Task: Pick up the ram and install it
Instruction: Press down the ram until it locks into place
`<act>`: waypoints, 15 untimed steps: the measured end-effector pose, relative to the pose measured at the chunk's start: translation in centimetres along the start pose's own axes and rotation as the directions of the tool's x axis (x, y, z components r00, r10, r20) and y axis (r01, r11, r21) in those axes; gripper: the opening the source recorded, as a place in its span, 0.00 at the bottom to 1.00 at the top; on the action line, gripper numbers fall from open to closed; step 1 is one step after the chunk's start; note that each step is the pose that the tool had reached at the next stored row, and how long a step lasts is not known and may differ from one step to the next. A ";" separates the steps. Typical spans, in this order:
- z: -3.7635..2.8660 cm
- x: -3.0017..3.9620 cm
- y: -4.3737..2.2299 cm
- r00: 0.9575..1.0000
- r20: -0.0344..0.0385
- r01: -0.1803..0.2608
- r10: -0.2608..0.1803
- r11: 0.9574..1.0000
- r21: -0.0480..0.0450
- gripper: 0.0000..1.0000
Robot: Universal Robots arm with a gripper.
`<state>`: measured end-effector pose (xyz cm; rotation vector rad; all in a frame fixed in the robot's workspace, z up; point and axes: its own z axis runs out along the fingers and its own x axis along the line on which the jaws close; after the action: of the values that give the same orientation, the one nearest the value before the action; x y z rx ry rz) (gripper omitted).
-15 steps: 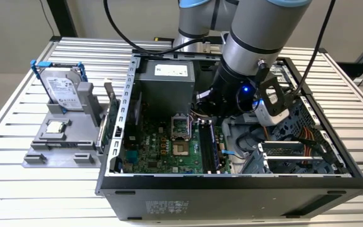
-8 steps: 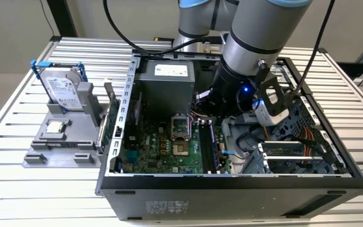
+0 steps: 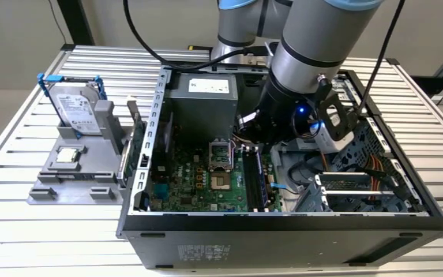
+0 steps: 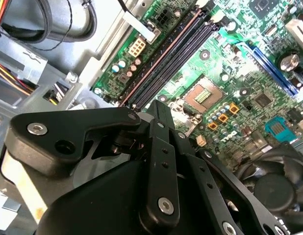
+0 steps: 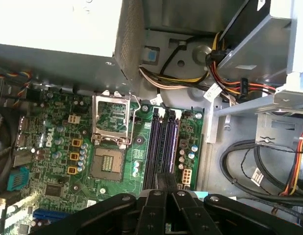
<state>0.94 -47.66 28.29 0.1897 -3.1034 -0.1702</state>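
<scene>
The ram (image 3: 258,173) looks like a thin stick with a blue strip, standing on edge in the memory slot nearest the motherboard's edge. In both wrist views it is a thin pinkish line (image 5: 173,147) (image 4: 160,57) along that slot; how deep it sits I cannot tell. My gripper (image 5: 164,181) (image 4: 159,111) hangs low over one end of the black memory slots (image 5: 159,147). Its black fingers are shut together with nothing visible between them. In the exterior view the arm's wrist (image 3: 283,115) hangs inside the open computer case (image 3: 283,225) and covers the fingertips.
The open CPU socket (image 5: 108,164) lies beside the slots, with a black fan (image 4: 274,188) beyond it. The power supply (image 3: 206,95) and cable bundles (image 5: 230,83) crowd the case. Outside, a grey fixture (image 3: 67,184) holds a silver hard drive (image 3: 79,109) and a small chip (image 3: 67,154).
</scene>
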 end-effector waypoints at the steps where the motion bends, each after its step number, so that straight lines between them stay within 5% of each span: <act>1: 0.02 0.00 0.00 1.000 -0.001 0.008 -0.008 1.000 0.000 0.00; 15: 0.30 0.00 -0.03 0.997 -0.009 0.076 -0.076 0.997 0.001 0.00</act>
<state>0.94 -47.67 27.99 0.3074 -3.0898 -0.1681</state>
